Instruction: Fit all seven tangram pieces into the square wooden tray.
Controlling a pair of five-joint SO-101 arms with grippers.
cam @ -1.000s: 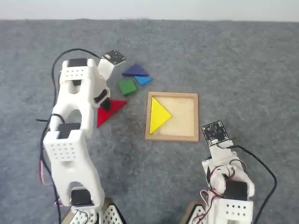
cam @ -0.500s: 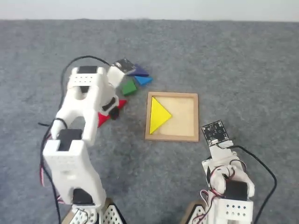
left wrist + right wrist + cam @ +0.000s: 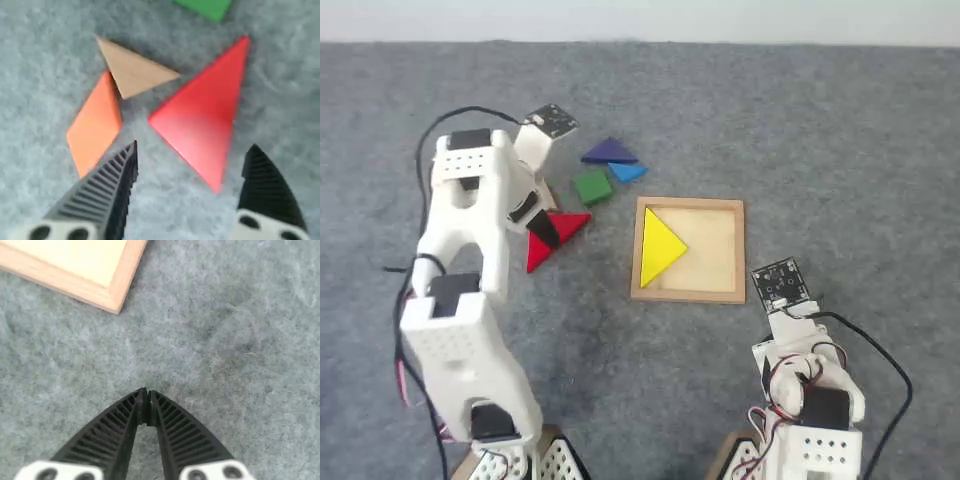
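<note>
One yellow triangle point(image 3: 660, 245) in the wooden tray point(image 3: 690, 294), six loose on the carpet point(image 3: 820, 130): red triangle point(image 3: 205, 115), green square point(image 3: 591, 186), two blue triangles point(image 3: 610, 152), orange parallelogram point(image 3: 95, 125), tan triangle point(image 3: 132, 72); left gripper point(image 3: 194, 147) wide open, empty, over red; right gripper point(image 3: 146, 392) closed, empty.

White perforated arms point(image 3: 470, 330), black cables point(image 3: 898, 372), ribbed black pincer fingers point(image 3: 112, 185)

A grey, felt-like carpet point(image 3: 850, 130) is laid across the whole working area, and its short, mottled fibres are seen up close in both wrist views. Along the far edge of the carpet a pale, plain band of wall point(image 3: 640, 18) is seen in the high view. The line where the two meet is drawn nearly straight across.
</note>
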